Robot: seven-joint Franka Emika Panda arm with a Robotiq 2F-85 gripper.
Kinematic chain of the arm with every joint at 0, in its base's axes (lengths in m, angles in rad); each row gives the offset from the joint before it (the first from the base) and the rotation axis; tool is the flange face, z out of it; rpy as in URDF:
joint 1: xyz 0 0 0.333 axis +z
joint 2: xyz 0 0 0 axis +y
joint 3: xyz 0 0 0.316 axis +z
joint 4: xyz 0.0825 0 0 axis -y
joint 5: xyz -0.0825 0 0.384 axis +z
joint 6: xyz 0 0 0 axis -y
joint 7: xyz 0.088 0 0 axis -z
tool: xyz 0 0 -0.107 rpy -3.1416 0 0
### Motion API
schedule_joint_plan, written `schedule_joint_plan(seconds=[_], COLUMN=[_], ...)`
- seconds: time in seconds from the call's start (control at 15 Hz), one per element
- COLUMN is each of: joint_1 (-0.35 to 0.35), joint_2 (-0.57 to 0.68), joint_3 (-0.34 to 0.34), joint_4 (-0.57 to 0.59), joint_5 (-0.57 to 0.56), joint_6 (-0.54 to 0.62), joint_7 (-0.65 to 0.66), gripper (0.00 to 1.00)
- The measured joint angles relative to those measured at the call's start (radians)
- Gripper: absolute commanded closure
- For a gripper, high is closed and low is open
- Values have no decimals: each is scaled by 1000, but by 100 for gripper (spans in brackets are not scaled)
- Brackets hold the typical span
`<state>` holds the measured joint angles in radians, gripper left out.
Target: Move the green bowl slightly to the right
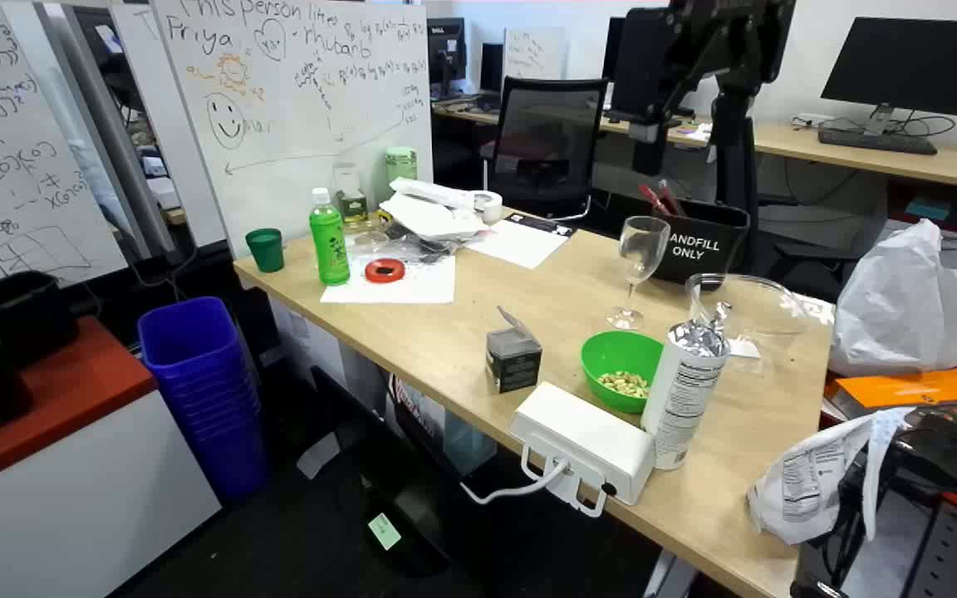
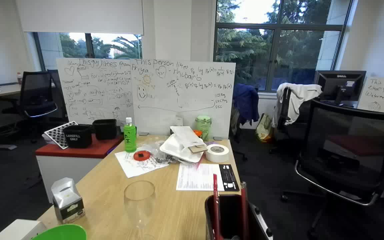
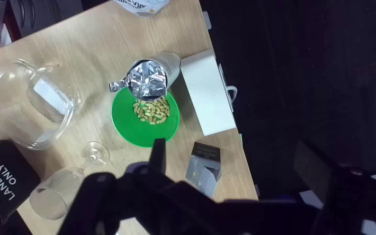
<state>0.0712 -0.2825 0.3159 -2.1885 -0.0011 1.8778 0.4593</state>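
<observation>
The bowl (image 3: 126,120) stands upright on the table (image 3: 100,42), near the long edge where the white box (image 3: 207,94) sits. It is round and wide, a bright lime green, with smooth plain walls sloping in from a thin rim; from above that rim shows as a slightly paler line. Peanuts (image 3: 153,112), pale tan and some of them split, lie in the bottom, gathered toward the side nearest the can (image 3: 152,78) and the box, with a spot of bare green among them. The rest of the inside is open, even green. The can, white with a crumpled foil top, stands just beside the bowl and hides part of its rim in the wrist view; whether the two touch I cannot tell. A narrow strip of wood separates bowl and box. The carton (image 3: 204,168) is near, along the same edge, and the glass (image 3: 60,189) stands on the bowl's other side from the box. In an exterior view the bowl (image 2: 67,231) is cut off by the lower border. The pincer (image 3: 232,148) hangs well above the table, released, its jaws wide apart.
</observation>
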Motion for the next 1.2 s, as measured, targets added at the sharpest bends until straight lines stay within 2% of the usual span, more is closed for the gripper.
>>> schedule_joint_plan(seconds=[0.33, 0.53, 0.87, 1.2], joint_1=[3, -14, -56, -91], joint_2=[4, 31, 101, 114], joint_3=[-19, -65, -151, -220], joint_4=[-2, -12, -61, -148], joint_5=[0, 1, -6, -11], joint_6=[3, 26, 133, 161], joint_7=[45, 163, 359, 575], gripper=[0, 0, 0, 0])
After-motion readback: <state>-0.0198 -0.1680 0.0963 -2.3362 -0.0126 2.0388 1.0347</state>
